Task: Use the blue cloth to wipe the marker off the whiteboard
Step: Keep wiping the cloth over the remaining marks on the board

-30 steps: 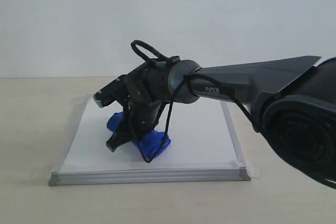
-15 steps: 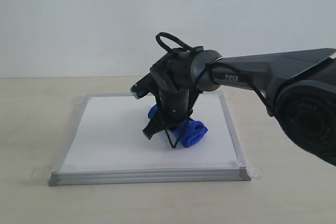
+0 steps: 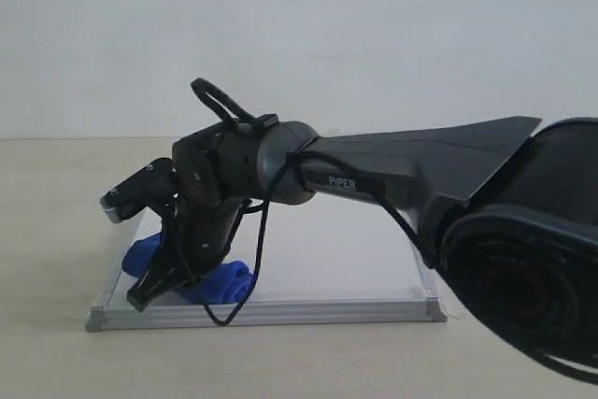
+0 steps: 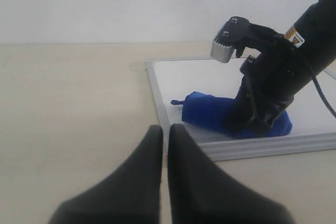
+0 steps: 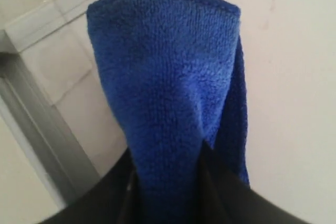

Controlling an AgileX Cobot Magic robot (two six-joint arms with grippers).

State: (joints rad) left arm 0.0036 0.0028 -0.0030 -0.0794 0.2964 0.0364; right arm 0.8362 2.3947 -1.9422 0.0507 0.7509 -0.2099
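The whiteboard (image 3: 355, 259) lies flat on the beige table, and no marker line shows on its visible surface. My right gripper (image 3: 159, 289) reaches across to the board's front left corner, shut on the blue cloth (image 3: 222, 282), which is pressed onto the board. In the right wrist view the cloth (image 5: 168, 77) fills the space between the jaws of the right gripper (image 5: 168, 174), beside the board's metal frame (image 5: 37, 124). My left gripper (image 4: 165, 129) hovers shut and empty over the table just off that corner, looking at the cloth (image 4: 207, 111) and the right gripper (image 4: 257, 127).
The right arm's link (image 3: 411, 170) stretches low over the board from the right. A black cable loop (image 3: 234, 306) hangs beside the cloth. Bare beige table (image 4: 73, 103) surrounds the board, with a white wall behind.
The right gripper dragged the cloth from the board's left-centre towards the right, then swept it back to the front left corner. Its grip stayed the same.
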